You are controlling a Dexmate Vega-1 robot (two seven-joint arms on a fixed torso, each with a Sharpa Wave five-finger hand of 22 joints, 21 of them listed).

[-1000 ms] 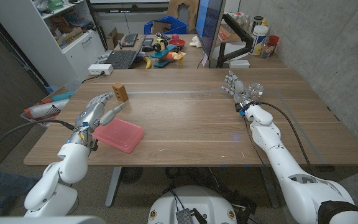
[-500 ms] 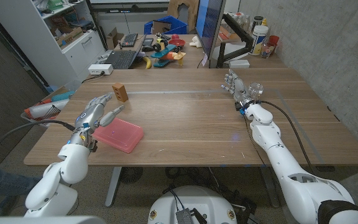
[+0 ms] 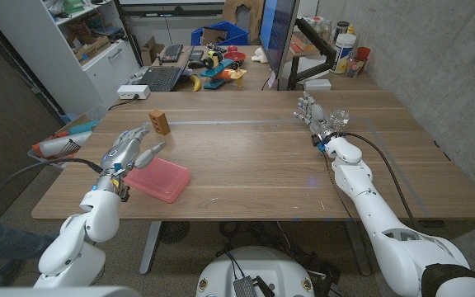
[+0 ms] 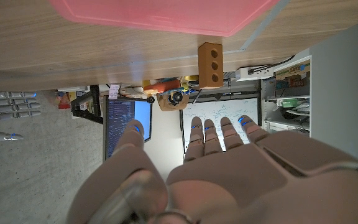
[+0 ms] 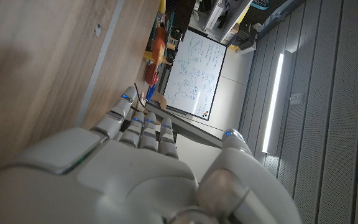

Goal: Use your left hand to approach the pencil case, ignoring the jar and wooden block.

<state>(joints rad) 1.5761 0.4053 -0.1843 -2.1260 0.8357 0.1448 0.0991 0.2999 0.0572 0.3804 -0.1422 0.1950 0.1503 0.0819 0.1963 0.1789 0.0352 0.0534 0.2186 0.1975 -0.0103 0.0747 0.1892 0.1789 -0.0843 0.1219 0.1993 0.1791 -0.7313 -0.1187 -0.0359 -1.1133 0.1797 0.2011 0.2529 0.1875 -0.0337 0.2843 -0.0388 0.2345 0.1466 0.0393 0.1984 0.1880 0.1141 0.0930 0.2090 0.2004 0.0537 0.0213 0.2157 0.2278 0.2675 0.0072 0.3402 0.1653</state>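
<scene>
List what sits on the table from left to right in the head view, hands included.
Left hand → pencil case → right hand → jar. The wooden block is left out: it stands farther back, over the case's span.

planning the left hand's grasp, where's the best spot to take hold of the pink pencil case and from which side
Probably the near-left long edge of the pencil case, approached from the robot's left. The case lies flat and low on the table, a thin rectangle turned at an angle, so its top offers little to pinch. The left hand hovers open at that edge, fingers pointing toward the wooden block.
</scene>
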